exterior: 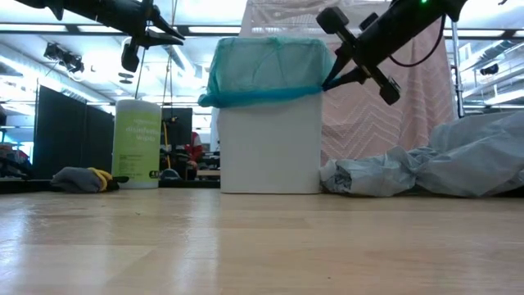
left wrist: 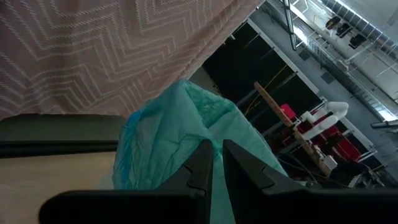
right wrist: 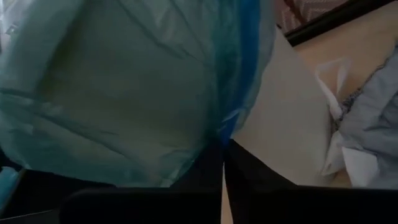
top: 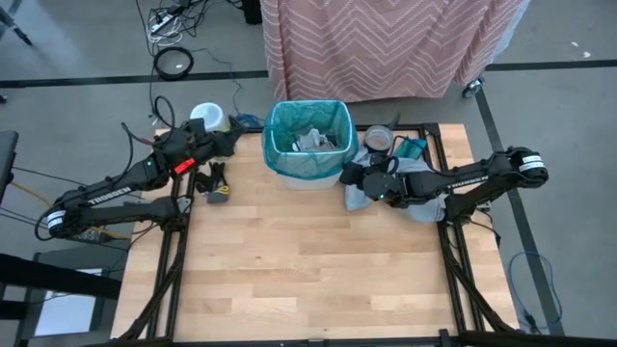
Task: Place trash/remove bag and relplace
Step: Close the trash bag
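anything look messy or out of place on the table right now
Mostly tidy. A crumpled grey plastic bag lies slumped on the table right of the white bin, under the right arm. The teal liner sits unevenly over the rim, bunched on one side. Trash is inside the bin; nothing looks spilled.

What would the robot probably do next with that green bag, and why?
Probably the right gripper moves in to pinch the bag at the rim, since its shut fingers sit right beside the bin and trash already lies inside. The left gripper waits nearby.
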Available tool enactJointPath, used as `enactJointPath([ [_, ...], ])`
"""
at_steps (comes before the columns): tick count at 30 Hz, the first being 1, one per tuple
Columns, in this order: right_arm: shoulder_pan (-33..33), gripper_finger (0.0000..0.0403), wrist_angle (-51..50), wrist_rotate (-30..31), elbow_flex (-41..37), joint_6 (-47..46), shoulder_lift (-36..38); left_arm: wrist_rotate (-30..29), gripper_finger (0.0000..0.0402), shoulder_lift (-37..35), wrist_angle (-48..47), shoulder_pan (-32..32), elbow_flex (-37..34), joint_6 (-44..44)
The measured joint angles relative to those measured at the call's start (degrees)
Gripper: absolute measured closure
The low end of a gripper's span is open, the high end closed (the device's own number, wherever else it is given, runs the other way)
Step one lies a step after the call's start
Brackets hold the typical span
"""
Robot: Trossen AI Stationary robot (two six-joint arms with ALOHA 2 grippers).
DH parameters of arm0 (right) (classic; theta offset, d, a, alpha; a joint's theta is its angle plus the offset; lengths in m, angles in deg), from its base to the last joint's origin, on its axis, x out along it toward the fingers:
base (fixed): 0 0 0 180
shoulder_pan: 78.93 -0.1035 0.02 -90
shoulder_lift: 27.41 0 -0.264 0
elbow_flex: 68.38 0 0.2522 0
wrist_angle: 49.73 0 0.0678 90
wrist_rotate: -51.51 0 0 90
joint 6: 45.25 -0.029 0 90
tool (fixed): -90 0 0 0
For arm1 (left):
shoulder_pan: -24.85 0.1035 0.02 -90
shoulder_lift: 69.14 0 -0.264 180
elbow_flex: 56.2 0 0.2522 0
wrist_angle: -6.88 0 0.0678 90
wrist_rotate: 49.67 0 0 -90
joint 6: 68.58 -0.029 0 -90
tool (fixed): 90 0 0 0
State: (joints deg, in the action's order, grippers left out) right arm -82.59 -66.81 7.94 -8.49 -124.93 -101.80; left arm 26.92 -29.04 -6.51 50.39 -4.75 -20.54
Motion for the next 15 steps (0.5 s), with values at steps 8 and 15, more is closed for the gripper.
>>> enactJointPath([
  [8, -0.1, 0.0393, 1.0, -0.2, 0.0, 0.3, 0.0, 2.8, 0.0355, 0.7, -5.3, 2.2, 0.0, 1.6],
  [15, -0.8, 0.0402, 0.9, -4.6, 0.0, 1.7, 1.3, 6.7, 0.0355, 5.3, -5.2, 6.1, 0.0, 1.7],
])
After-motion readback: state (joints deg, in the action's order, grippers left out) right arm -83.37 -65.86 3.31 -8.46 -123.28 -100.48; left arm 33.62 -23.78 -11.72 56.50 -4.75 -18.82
